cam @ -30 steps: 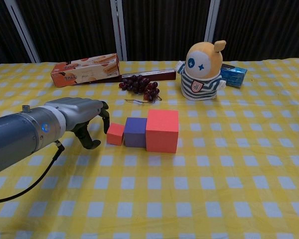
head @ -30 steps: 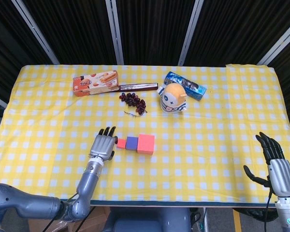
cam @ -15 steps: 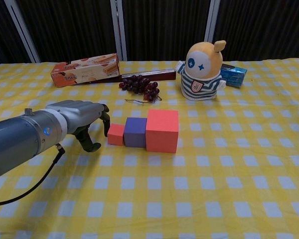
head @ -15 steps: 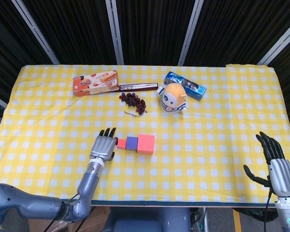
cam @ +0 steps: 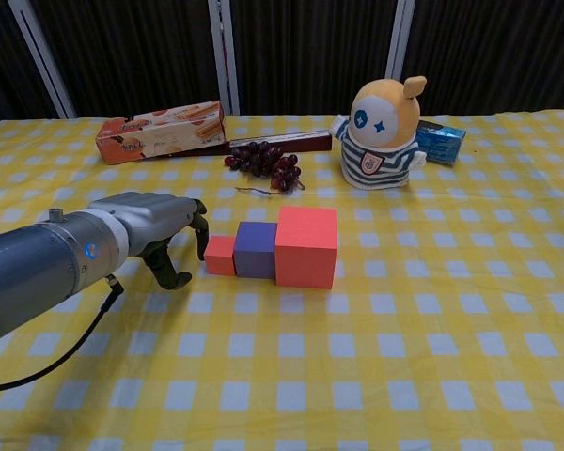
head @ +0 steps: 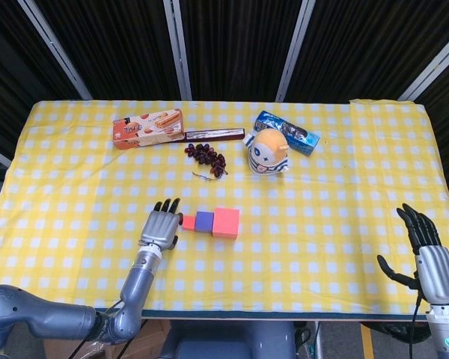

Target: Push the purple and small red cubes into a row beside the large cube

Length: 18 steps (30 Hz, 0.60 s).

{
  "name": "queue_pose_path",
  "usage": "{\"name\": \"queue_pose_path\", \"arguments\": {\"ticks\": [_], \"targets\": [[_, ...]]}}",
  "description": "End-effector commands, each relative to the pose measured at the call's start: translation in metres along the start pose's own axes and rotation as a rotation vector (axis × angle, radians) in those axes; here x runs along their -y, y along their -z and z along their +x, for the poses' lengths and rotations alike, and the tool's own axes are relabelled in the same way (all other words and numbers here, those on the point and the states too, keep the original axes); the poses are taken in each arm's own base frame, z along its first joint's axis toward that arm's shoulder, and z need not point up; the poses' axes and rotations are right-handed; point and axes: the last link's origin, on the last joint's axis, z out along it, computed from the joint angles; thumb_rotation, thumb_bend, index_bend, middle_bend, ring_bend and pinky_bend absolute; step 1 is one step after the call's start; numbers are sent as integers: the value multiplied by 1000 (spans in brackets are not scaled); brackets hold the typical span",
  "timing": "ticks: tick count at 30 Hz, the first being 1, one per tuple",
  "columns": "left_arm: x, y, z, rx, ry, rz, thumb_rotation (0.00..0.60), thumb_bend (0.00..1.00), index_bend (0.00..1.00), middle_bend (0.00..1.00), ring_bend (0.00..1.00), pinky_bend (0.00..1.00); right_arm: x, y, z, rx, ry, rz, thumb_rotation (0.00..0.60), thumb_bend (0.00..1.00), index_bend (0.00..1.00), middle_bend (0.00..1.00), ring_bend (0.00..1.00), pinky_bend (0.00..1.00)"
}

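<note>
Three cubes are sitting in a row on the yellow checked tablecloth, and the left hand is lying just beside the row's left end, its fingers curled down toward the table and a little apart, holding nothing. Its fingertips are next to the small red cube; from the chest view they look just short of it, though I cannot tell whether they are touching. That small red cube is pressing against the purple cube, which in turn is butting up against the large cube, red and taller than the other two.

Over at the near right corner of the table, the right hand is hovering level above it with its fingers spread and empty, well apart from the cubes; only the head view is showing it.

Further back, a bunch of dark grapes is lying near the middle, with a loose stem just in front of it. Behind the grapes a long dark box is resting, and to its left an orange biscuit box whose printing is too small to read. A plush doll in a striped shirt, a small badge on its chest, is standing upright beside a blue packet, lettering unreadable.
</note>
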Motion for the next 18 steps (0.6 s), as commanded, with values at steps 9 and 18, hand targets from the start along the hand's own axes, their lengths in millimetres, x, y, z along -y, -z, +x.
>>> {"name": "queue_pose_path", "arguments": {"ticks": [9, 18], "targets": [[14, 6, 0, 0, 9, 12, 600, 443, 357, 0, 0, 98, 0, 0, 0, 3, -2, -4, 600, 365, 0, 0, 0, 36], [60, 34, 17, -119, 77, 3, 600, 279, 248, 0, 0, 98, -4, 2, -1, 13, 16, -22, 600, 365, 0, 0, 0, 36]]}}
